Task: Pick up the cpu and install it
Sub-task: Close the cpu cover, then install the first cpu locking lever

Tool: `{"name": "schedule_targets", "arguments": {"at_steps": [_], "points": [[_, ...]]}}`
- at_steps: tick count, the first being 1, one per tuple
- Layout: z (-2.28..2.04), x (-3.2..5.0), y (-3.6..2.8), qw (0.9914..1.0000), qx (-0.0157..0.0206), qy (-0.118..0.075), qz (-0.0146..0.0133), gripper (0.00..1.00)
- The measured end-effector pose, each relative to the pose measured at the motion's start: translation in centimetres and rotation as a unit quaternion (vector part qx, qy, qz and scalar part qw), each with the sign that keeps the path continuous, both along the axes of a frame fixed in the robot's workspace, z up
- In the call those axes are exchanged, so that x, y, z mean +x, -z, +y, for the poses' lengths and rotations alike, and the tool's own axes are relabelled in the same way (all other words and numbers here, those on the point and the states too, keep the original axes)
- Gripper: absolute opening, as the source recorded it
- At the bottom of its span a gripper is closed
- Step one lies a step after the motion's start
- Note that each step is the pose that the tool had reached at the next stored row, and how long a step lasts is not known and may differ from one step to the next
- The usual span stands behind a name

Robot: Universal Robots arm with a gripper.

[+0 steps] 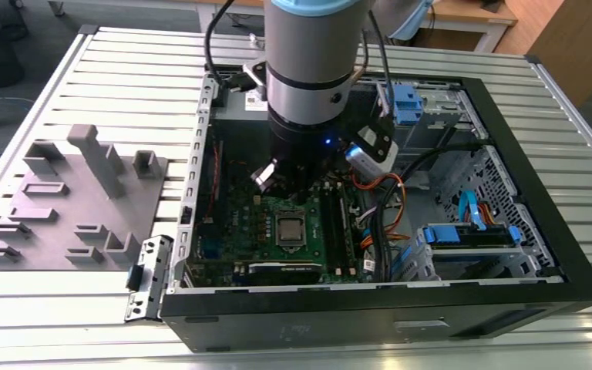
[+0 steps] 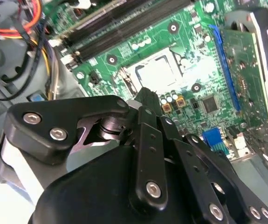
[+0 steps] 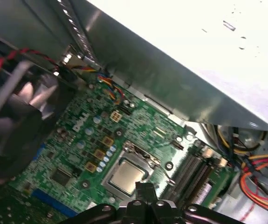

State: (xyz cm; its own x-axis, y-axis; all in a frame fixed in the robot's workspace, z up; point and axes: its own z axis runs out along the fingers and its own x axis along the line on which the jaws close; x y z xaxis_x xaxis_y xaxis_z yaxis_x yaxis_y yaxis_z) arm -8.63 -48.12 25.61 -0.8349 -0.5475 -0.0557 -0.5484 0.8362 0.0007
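Your gripper [image 1: 294,189] hung inside the open computer case [image 1: 543,193], just above the green board [image 1: 237,223]. The cpu [image 1: 290,229] lay flat in its socket near the board's middle, apart from the gripper. Both wrist views showed its pale top [image 2: 159,70] [image 3: 126,176]; the jaws were shut on nothing. The exterior view added the grey holder [image 1: 70,200] on the surface.

Arm [image 1: 311,69] upright, wrist pointing straight down, claw [image 2: 145,100] fingertips together

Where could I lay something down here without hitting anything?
The ribbed metal table is bare between the grey holder block and the computer case, and beyond the block. Inside the case it is crowded: the arm hangs above the cpu, with cables alongside.
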Motion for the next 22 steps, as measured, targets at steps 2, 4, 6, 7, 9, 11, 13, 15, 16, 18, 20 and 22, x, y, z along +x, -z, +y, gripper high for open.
{"name": "schedule_targets", "arguments": {"at_steps": [2, 4, 6, 7, 9, 11, 13, 15, 16, 18, 20, 22], "points": [[-0.12, -0.28, 0.31, 1.00000, -0.0004, 0.000, 0.0001, 0.11], [-0.33, -0.39, 0.58, 1.00000, -0.0008, 0.000, 0.0001, 0.11], [-0.59, -0.42, 0.85, 1.00000, -0.0010, 0.000, 0.0001, 0.11], [-0.73, -0.42, 0.97, 1.00000, -0.0011, 0.000, 0.0001, 0.11], [-0.85, -0.42, 1.16, 1.00000, -0.0015, 0.000, 0.0000, 0.11], [-0.86, -0.42, 1.18, 1.00000, -0.0017, 0.000, 0.0001, 0.11], [-0.86, -0.42, 1.26, 1.00000, -0.0017, 0.000, 0.0001, 0.11], [-0.86, -0.42, 1.26, 1.00000, -0.0017, 0.000, 0.0001, 0.11], [-0.86, -0.42, 1.26, 1.00000, -0.0017, 0.000, 0.0001, 0.11], [-0.86, -0.42, 1.27, 1.00000, -0.0017, 0.000, 0.0001, 0.11], [-0.86, -0.42, 1.27, 1.00000, -0.0017, 0.000, 0.0001, 0.11], [-0.86, -0.42, 1.21, 1.00000, -0.0017, 0.000, 0.0001, 0.11]]}}
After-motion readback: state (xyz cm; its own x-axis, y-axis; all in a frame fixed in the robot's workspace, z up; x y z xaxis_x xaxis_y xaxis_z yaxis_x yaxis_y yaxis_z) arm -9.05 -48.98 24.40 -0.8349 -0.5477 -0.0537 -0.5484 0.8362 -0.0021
